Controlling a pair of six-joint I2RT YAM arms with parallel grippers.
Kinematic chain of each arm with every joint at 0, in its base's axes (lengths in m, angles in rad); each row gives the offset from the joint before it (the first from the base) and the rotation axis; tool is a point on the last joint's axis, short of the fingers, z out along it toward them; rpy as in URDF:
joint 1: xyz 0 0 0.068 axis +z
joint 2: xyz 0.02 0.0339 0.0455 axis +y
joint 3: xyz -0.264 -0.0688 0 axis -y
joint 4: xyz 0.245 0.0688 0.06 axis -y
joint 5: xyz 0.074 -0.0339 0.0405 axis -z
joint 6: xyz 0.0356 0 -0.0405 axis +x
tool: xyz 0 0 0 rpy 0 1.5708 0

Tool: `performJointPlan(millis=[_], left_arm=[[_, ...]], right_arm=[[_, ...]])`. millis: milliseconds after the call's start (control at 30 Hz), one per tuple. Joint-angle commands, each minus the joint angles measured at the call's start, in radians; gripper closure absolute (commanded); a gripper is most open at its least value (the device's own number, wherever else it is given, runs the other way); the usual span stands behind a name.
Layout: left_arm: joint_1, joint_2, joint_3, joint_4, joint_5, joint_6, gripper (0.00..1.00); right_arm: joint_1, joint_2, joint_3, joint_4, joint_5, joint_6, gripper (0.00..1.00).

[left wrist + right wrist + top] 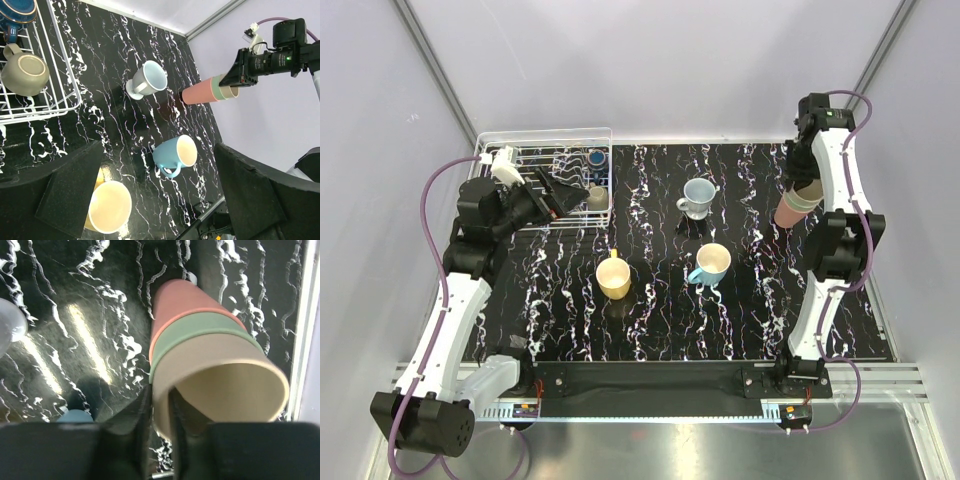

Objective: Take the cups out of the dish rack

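Observation:
My right gripper (160, 395) pinches the rim of a tan tumbler (225, 385), one finger inside and one outside. The tumbler is nested in a green one (200, 330) and a pinkish one (180, 300). This stack (792, 208) leans at the table's right side with its pink base low by the tabletop. My left gripper (560, 195) hangs open and empty over the front right part of the white dish rack (545, 131). In the rack sit a grey-brown mug (25, 74) and a navy mug (15, 10). On the table stand a pale blue mug (698, 196), a cyan mug (710, 263) and a yellow mug (614, 277).
The black marbled tabletop (660, 320) ends in a metal rail at the right (305, 340), close beside the stack. Grey walls close in the back and both sides. The left arm (450, 310) stretches along the table's left edge.

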Motion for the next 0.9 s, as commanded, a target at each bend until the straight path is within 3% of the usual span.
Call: performJointPlan(millis=[0,367,633,800,867], left_arm=[[-0.003,-0.002,0.007,0.027,-0.021,0.027,0.01],[-0.003,-0.008,0.008,0.008,-0.049,0.053,0.01],[-0.003,0.018,0.051,-0.029,-0.145,0.119,0.01],[-0.007,0.082,0.099,-0.070,-0.219,0.187,0.03],[-0.013,0.120,0.137,-0.088,-0.247,0.213,0.04]], right_arm=[[0.001,0.013,0.024,0.044,-0.024,-0.016,0.72],[0.001,0.022,0.108,0.035,-0.008,-0.001,0.60],[0.001,-0.036,0.172,0.026,-0.036,0.027,0.44],[0.009,-0.145,0.104,0.098,-0.079,0.079,0.17],[0.012,-0.189,0.025,0.154,-0.106,0.086,0.13]])
